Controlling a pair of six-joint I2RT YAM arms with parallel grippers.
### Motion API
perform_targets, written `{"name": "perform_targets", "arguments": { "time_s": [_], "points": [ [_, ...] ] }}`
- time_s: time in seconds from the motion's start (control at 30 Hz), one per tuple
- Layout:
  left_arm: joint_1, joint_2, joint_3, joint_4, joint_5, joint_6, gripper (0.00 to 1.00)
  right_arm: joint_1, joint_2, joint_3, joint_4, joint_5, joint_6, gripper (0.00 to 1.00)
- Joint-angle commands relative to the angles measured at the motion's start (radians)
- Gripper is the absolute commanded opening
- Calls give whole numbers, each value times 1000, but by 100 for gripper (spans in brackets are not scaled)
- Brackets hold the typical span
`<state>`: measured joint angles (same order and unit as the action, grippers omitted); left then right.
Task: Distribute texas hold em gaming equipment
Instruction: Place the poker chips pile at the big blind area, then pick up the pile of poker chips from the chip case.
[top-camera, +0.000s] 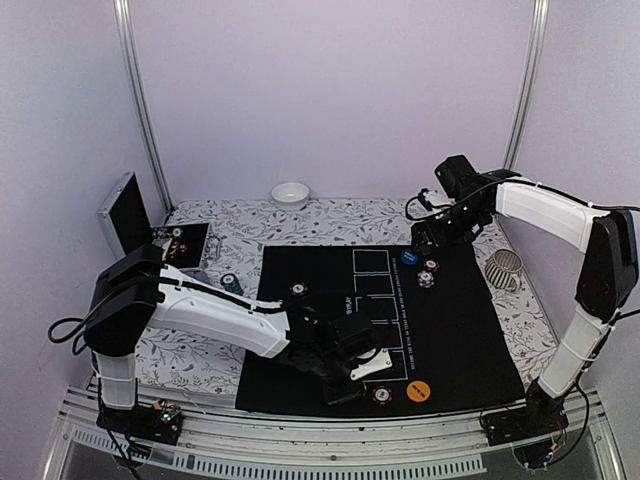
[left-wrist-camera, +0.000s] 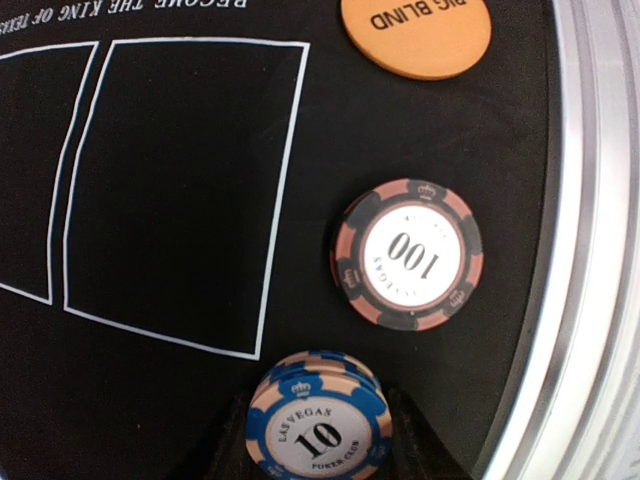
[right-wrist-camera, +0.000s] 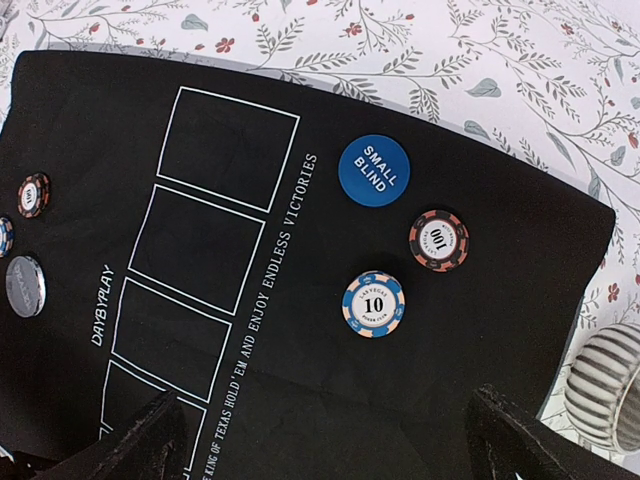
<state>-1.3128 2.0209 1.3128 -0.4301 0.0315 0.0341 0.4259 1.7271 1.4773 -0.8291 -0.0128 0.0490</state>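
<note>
At the far left of the counter (top-camera: 200, 350) an open metal case (top-camera: 128, 212) holds a tray with a few chips in it, too small to sort by colour. A white bowl (top-camera: 290, 194) stands at the far edge; its inside cannot be made out. A ribbed grey cup (right-wrist-camera: 605, 385) sits just off the right edge of the black mat (top-camera: 470, 330), cut off by the right wrist view.

The left end effector (left-wrist-camera: 320, 445) is pressed together on a blue 10 chip (left-wrist-camera: 318, 425) at the near centre of the mat. Its fingers show only as dark shapes on either side of the chip. Just beyond this chip lies a near 100 chip (left-wrist-camera: 408, 253), black and salmon, and farther right an orange disc (left-wrist-camera: 418, 30), partly cropped.

The right end effector (right-wrist-camera: 335, 440) hangs spread wide above the far right of the mat. Under it lie a blue disc (right-wrist-camera: 373, 170), a far 100 chip (right-wrist-camera: 438, 240) and a second blue 10 chip (right-wrist-camera: 373, 304), all apart from each other. At the left edge of that view another 100 chip (right-wrist-camera: 33, 195), a cropped blue chip and a grey disc (right-wrist-camera: 24, 286) sit in a column; the grey disc's lettering is unreadable.

The orange disc reads BIG BLIND, the blue disc SMALL BLIND. The held chip reads LAS VEGAS and POKER CLUB. The mat carries DAYBYPLAY and "ENJOY ENDLESS VICTORIES".
</note>
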Motion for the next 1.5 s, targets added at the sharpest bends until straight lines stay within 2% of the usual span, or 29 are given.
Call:
{"name": "perform_targets", "arguments": {
  "time_s": [0.0, 0.03, 0.13, 0.37, 0.47, 0.63, 0.73, 0.87, 0.93, 1.03, 1.3, 1.47],
  "points": [
    [-9, 24, 2, -56, -26, 8, 32, 4, -25, -6, 12, -13, 5, 99],
    [-9, 13, 1, -55, -29, 7, 40, 4, -27, -5, 13, -13, 4, 99],
    [-7, -13, -8, -46, -55, 6, 53, 4, -27, -6, 11, -16, 3, 99],
    [-6, -42, 17, -55, -44, 6, 67, 4, -25, -8, 13, -24, 2, 99],
    [-4, -119, 16, -26, -66, 14, 78, 4, -20, -5, 13, -15, 3, 99],
    [24, -248, -11, 31, -83, 1, 81, 5, -58, -1, 29, 54, 22, 99],
    [64, -326, -7, 22, -156, -56, 86, 3, -108, -6, 56, 120, 39, 99],
    [223, -399, 25, -86, -197, -215, 90, 2, -185, -23, 103, 173, 57, 99],
    [314, -440, 24, -147, -256, -300, 97, 2, -233, -43, 133, 179, 63, 99],
    [444, -486, -2, -241, -352, -370, 98, -2, -288, -74, 168, 167, 61, 99],
    [755, -490, -110, -270, -324, -385, 98, -1, -300, -96, 170, 139, 48, 99],
    [824, -410, -167, -206, -287, -353, 98, -2, -294, -104, 170, 147, 45, 99]
  ]
}}
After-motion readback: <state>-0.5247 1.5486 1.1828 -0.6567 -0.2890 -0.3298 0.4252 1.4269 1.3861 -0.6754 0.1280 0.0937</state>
